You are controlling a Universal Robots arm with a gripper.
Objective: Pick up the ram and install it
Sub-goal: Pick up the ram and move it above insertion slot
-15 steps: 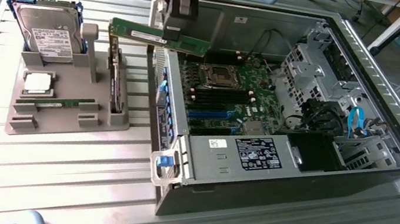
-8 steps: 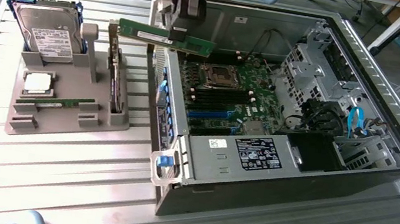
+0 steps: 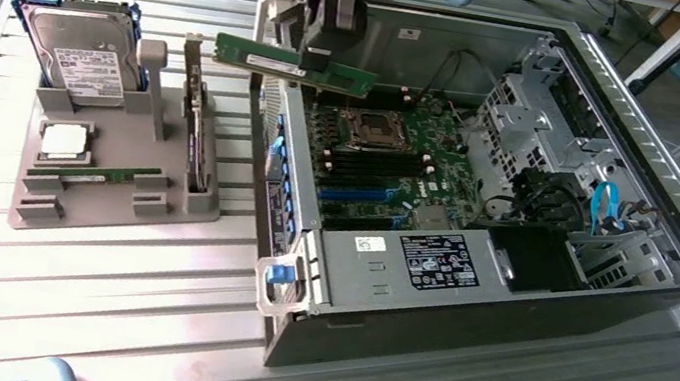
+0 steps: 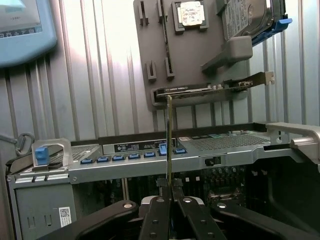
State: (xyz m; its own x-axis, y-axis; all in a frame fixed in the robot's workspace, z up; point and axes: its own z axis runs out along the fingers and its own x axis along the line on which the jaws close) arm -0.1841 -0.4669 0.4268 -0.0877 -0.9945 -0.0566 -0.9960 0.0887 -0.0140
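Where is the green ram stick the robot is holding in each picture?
Exterior view: the ram lies level in the jaws near the top middle, above the open computer case.
Wrist view: the ram is seen edge-on, a thin strip sticking out from between the jaws.
Shared landmark: the hard drive with blue handles.

Gripper [image 3: 319, 63] clamped, pointing dwn.

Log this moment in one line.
gripper: shut on ram | ram: in air above open computer case edge | install: not yet done
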